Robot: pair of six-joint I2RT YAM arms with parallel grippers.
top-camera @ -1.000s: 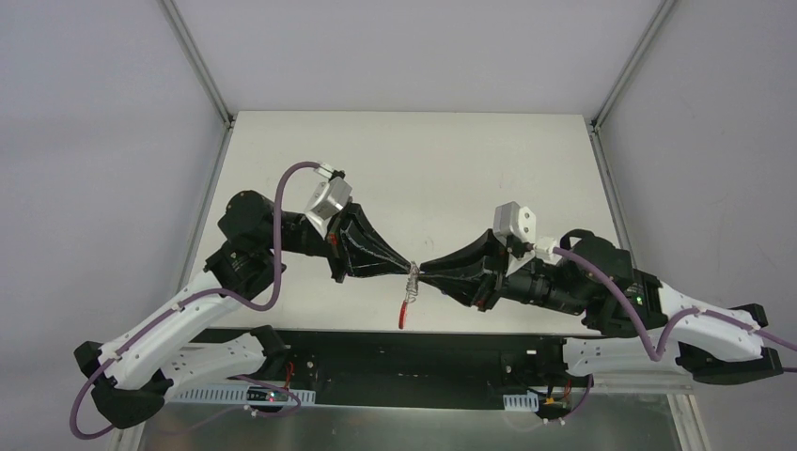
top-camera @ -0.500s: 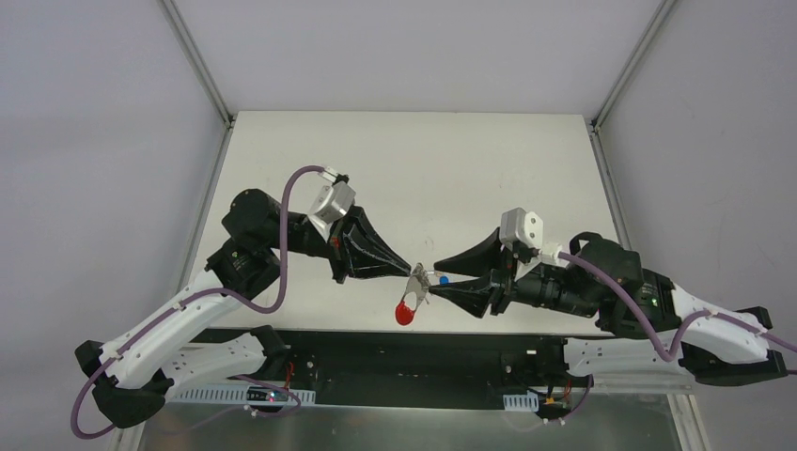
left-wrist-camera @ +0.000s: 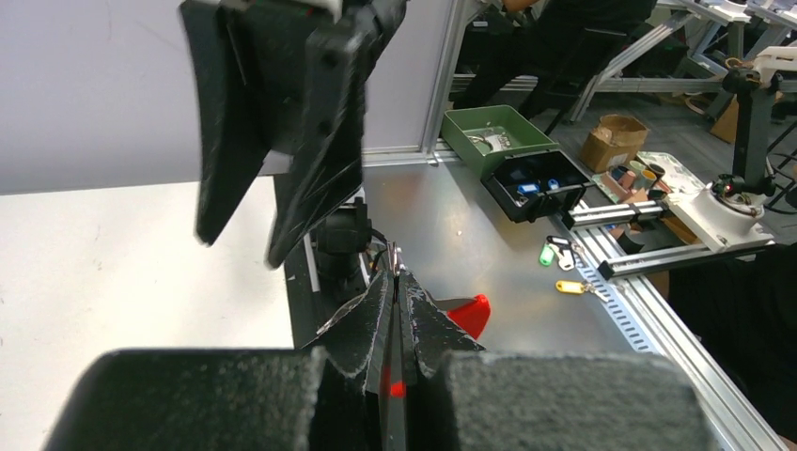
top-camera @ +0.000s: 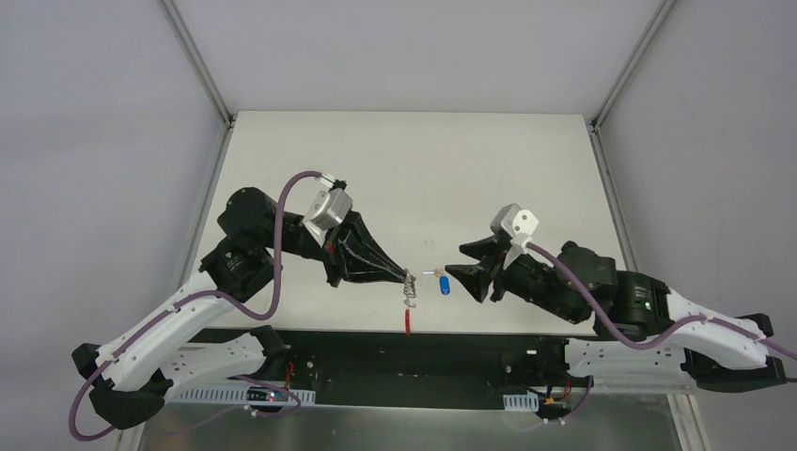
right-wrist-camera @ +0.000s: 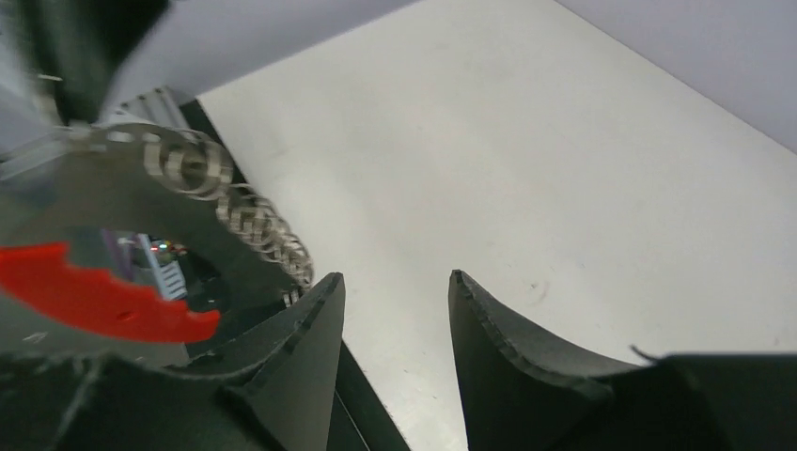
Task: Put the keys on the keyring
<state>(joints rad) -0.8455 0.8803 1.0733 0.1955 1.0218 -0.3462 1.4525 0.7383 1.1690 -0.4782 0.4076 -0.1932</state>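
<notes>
My left gripper (top-camera: 404, 274) is shut on the keyring, a chain of silver rings (top-camera: 410, 288) with its red strip (top-camera: 407, 321) hanging straight down. In the left wrist view the jaws (left-wrist-camera: 397, 282) pinch a ring edge-on and the red strip (left-wrist-camera: 470, 315) shows behind. The keys, a blue tag (top-camera: 445, 282) with a small metal key, sit just right of the rings, apart from them, off the tip of my right gripper (top-camera: 459, 263). That gripper (right-wrist-camera: 395, 282) is open with nothing between its fingers. Its camera sees the rings (right-wrist-camera: 254, 221) and red strip (right-wrist-camera: 94, 296) to its left.
The white table (top-camera: 423, 169) stretches behind both arms; the keyring hangs near its front edge. Past that edge lie a metal bench with a green box (left-wrist-camera: 493, 136), a black box (left-wrist-camera: 536, 183) and loose coloured key tags (left-wrist-camera: 564, 268).
My right gripper opened and drew back to the right, and the blue tag left its jaws. The red strip swung and now hangs straight down. The left gripper stayed shut on the rings.
</notes>
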